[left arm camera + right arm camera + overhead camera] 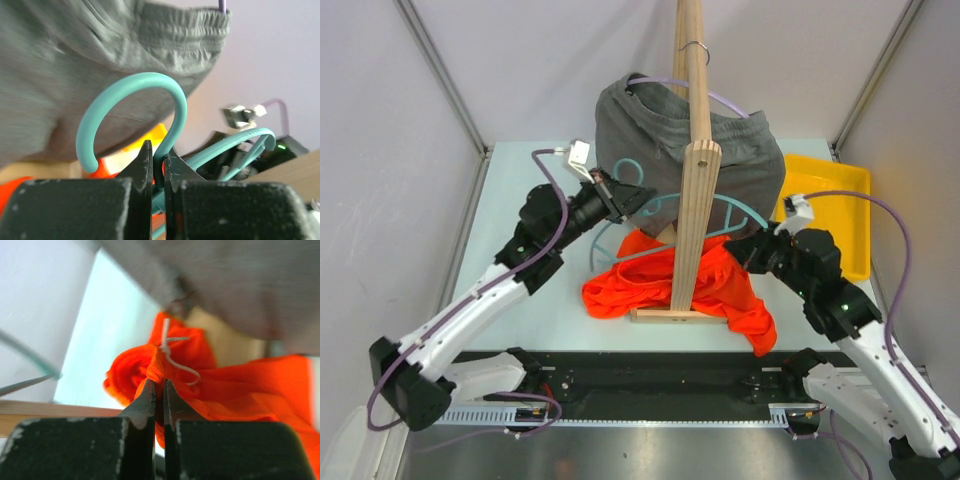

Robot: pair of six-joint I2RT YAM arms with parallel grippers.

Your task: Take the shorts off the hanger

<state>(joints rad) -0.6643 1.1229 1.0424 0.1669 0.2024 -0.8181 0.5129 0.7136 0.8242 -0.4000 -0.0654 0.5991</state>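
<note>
We hold our left jaws closed on the teal wire hanger (150, 77), likely to steady it, while our right jaws pinch shut on the bright orange-red fabric shorts (645, 283) slumped on the tabletop (505, 200) under the draped dark grey shorts (640, 130).

**Arm and hand livery, both sides**

You have two matching arms.

- Left arm (470, 305): white shell links on the lower sections, with black joint housings and a black wrist section.
- Right arm (880, 370): the same white and black scheme, with a small green light (841, 283) on the black forearm.
- Purple cable (845, 192): one runs along each arm, looping free near the wrist into a white connector block (579, 154).
- Left hand (157, 160): two matte black fingers with thin wedge tips. The bodies behind them are blocky and black, with pale scuffed edges.
- Right hand (159, 392): the same black wedge fingers, with pale wear at the corners.
</note>
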